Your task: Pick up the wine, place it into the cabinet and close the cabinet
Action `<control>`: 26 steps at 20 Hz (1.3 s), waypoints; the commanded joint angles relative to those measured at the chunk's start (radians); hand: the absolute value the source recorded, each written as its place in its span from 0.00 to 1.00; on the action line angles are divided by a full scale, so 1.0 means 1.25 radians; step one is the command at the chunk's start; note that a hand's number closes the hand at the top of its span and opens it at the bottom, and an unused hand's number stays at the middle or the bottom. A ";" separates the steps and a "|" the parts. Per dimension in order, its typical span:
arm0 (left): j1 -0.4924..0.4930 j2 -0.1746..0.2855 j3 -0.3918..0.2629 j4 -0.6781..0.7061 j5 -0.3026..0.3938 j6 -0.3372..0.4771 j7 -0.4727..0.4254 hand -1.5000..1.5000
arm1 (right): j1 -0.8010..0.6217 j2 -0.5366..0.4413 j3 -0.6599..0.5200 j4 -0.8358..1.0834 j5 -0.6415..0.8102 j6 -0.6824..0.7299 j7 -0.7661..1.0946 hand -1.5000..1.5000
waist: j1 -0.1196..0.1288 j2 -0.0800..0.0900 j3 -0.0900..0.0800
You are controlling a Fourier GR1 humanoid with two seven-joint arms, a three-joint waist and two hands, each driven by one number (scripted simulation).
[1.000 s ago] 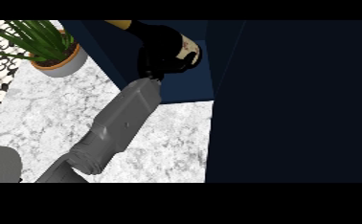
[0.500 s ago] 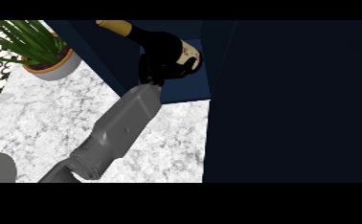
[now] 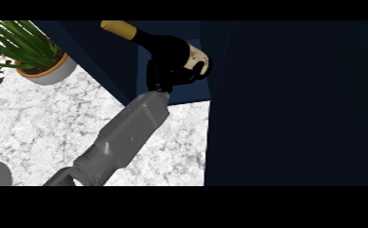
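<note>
Wine bottle (image 3: 155, 39) is in the grasp of the left hand (image 3: 167, 73), whose black fingers curl round the lower body from below and from the side, hiding much of the glass. The bottle lies tilted, its neck pointing up and to the view's left and its base down to the right. Hand and bottle are within the open front of the cabinet (image 3: 97, 51), above the paler blue floor of the compartment; whether the base touches that floor cannot be told.

The bottle is of dark glass with a gold foil cap on its neck and a cream label with small red marks near the base, partly covered by the fingers.

The cabinet is dark navy. Its left wall runs down to the table (image 3: 57, 120), a white and grey marbled top, and a broad dark panel (image 3: 287, 105) fills the view's right side. Nothing but the bottle and the hand shows inside the compartment.

At the upper left a pale plant pot (image 3: 43, 71) stands on the table, holding a green leafy plant (image 3: 25, 39).
</note>
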 commanded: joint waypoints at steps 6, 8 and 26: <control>-0.033 0.000 -0.022 -0.017 0.104 0.069 -0.061 0.00 | -0.005 -0.011 -0.009 0.026 -0.018 0.026 -0.023 0.00 | -0.009 0.004 0.001; -0.032 0.000 -0.035 -0.008 0.118 0.054 -0.046 0.00 | -0.012 -0.014 -0.013 -0.005 -0.026 0.012 0.009 0.00 | -0.007 0.003 0.000; -0.088 0.000 -0.163 0.059 0.098 0.099 -0.074 0.00 | 0.009 -0.010 -0.001 -0.021 -0.014 0.009 0.008 0.00 | 0.004 0.001 0.001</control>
